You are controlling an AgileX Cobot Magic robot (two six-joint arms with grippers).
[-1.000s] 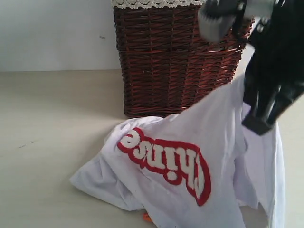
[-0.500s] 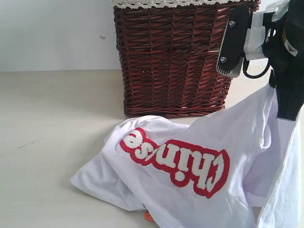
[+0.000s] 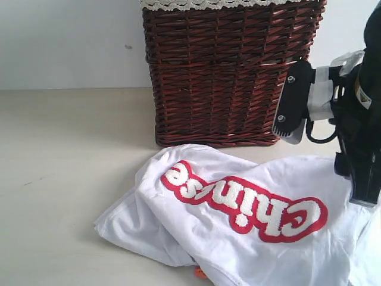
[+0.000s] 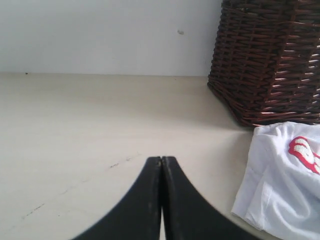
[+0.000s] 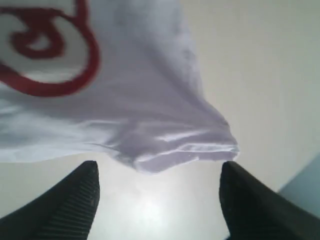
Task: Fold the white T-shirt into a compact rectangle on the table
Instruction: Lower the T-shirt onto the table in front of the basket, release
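At the left of the table [image 3: 65, 155], the left gripper [image 4: 161, 159] hangs over the tabletop with its jaws pressed together, holding nothing. Centre to right, the white T-shirt [image 3: 178, 232] lies crumpled before a dark wicker basket [image 3: 220, 77], lettering up. The right gripper [image 5: 159, 170] stands spread wide over the shirt's edge, empty.

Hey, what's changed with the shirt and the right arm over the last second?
The right gripper came down and opened, letting go of the shirt. The raised right side of the shirt dropped onto the table, so the lettering now lies flatter and stretches rightward. The basket stayed put.
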